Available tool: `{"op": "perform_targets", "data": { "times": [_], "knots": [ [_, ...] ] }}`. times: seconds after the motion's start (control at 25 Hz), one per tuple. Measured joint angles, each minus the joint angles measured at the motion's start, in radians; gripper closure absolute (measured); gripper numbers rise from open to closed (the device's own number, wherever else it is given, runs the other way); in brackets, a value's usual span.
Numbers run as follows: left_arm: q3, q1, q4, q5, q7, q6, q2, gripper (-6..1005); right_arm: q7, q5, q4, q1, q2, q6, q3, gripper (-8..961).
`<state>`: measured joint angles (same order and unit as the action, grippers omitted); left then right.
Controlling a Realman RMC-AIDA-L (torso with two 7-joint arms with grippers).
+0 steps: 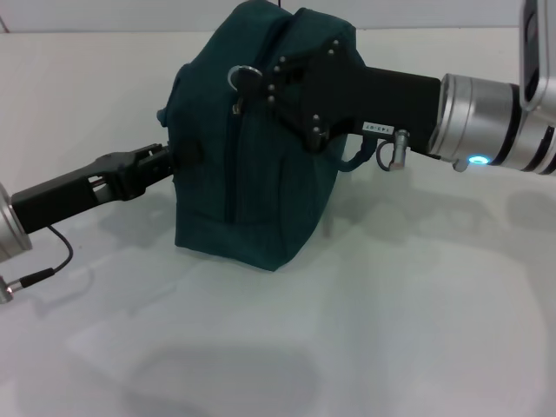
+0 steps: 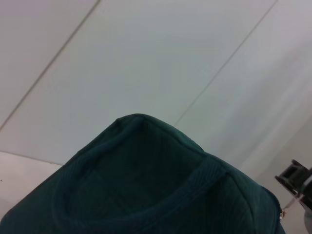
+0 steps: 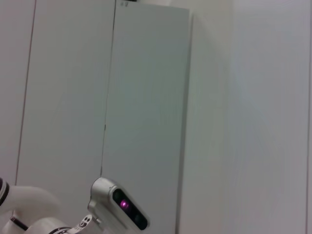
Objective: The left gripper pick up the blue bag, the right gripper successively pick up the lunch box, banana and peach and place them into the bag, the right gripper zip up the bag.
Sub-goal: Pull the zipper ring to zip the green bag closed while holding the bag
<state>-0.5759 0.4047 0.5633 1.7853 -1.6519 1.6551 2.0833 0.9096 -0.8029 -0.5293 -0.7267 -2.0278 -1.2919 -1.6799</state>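
The blue bag (image 1: pixel 261 191) stands tilted on the white table, its zipper line running down the side that faces me. My left gripper (image 1: pixel 176 161) reaches in from the left and is closing on the bag's left side. In the left wrist view the bag's fabric and a loop handle (image 2: pixel 146 185) fill the lower part. My right gripper (image 1: pixel 258 84) comes in from the right across the bag's top and is shut on the ring zipper pull (image 1: pixel 241 76). The lunch box, banana and peach are out of view.
The white table (image 1: pixel 391 330) stretches in front of and around the bag. A second bag handle (image 1: pixel 352 162) hangs under the right gripper's body. The right wrist view shows only pale wall panels and the left arm with its wrist camera.
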Motion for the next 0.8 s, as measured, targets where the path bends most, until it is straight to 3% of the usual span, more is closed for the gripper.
{"op": "perform_targets", "data": {
  "times": [0.8],
  "knots": [
    [-0.037,0.0,-0.058,0.004,0.129,0.075,0.003,843,0.25,0.043,0.029,0.014,0.008,-0.005,0.049,940]
  ]
}}
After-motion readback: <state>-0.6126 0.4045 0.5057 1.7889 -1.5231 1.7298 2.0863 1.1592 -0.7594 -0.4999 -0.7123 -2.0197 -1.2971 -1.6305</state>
